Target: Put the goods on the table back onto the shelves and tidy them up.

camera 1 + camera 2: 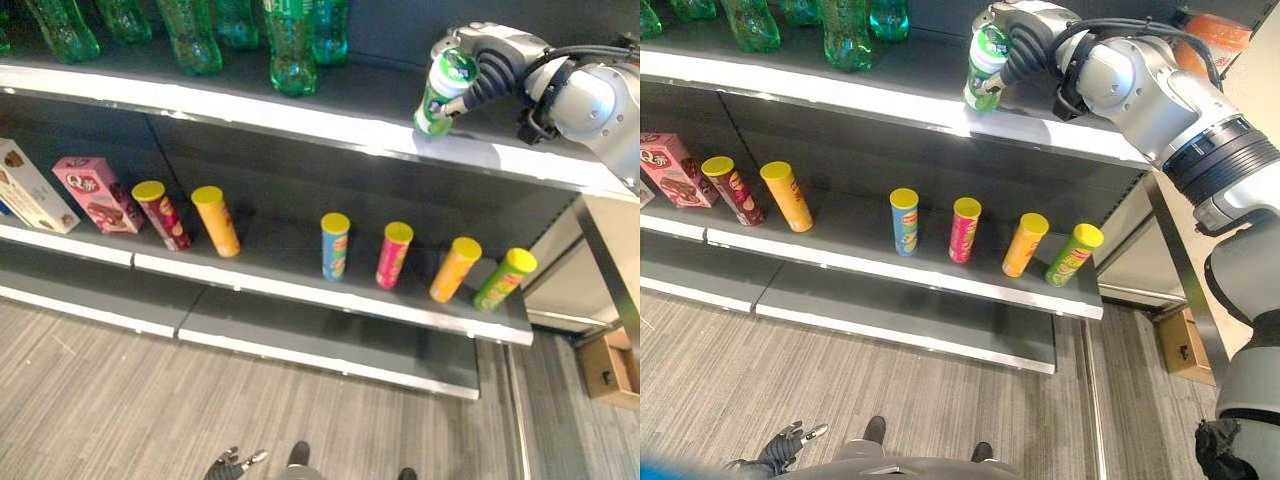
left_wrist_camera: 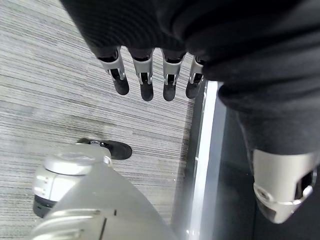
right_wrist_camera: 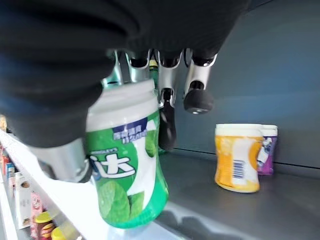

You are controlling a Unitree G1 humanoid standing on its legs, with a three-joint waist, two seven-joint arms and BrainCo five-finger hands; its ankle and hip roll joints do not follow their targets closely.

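The right hand [image 1: 1002, 48] is grasping a green-and-white gum jar [image 3: 129, 165] at the front edge of the upper shelf [image 1: 330, 118]. The fingers are hiding part of the jar. The right wrist view is showing a yellow jar [image 3: 237, 156] on that shelf, partly concealing a purple jar [image 3: 268, 148]. The left hand [image 2: 145, 75] is hanging relaxed, fingers straight, over the floor.

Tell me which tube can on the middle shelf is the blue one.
The blue can is third from the right in the row, standing between the orange-yellow can and the pink can. No other tube is blue.
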